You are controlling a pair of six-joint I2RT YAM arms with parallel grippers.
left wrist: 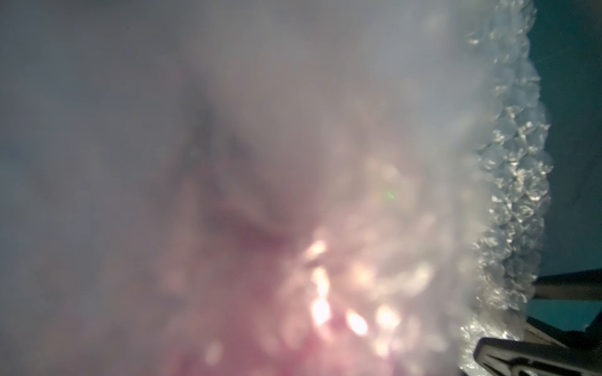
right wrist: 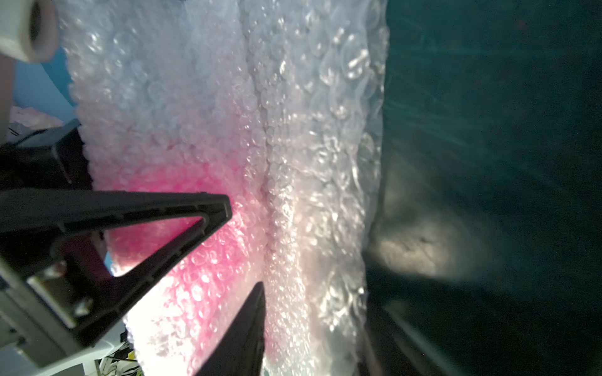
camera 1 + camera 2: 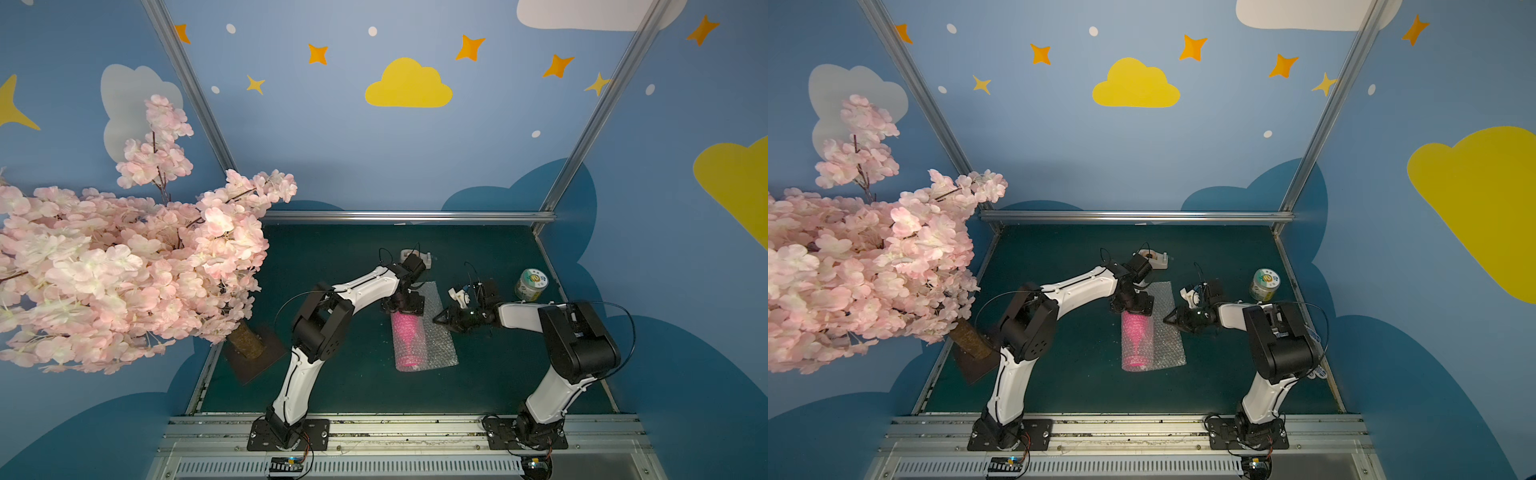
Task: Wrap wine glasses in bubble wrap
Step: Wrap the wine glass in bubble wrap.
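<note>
Dark green tabletop [image 3: 332,374], blue starred walls. Goblet [image 3: 406,336] is laid on its side at centre, foot near, bowl far, partly rolled into wrap [image 3: 442,347]; a flat flap is left on the right. Left jaws are set wide at the roll's far end; a clamp cannot be confirmed. Right jaws are seen slightly apart at the wrap's right side, nothing between. Judged best: flap edge pinched thinly, lifted, carried leftward over the roll, far end pinned.

No text can be read; the print on the tin's [image 3: 531,284] green-and-white label is too small to be made out.
</note>
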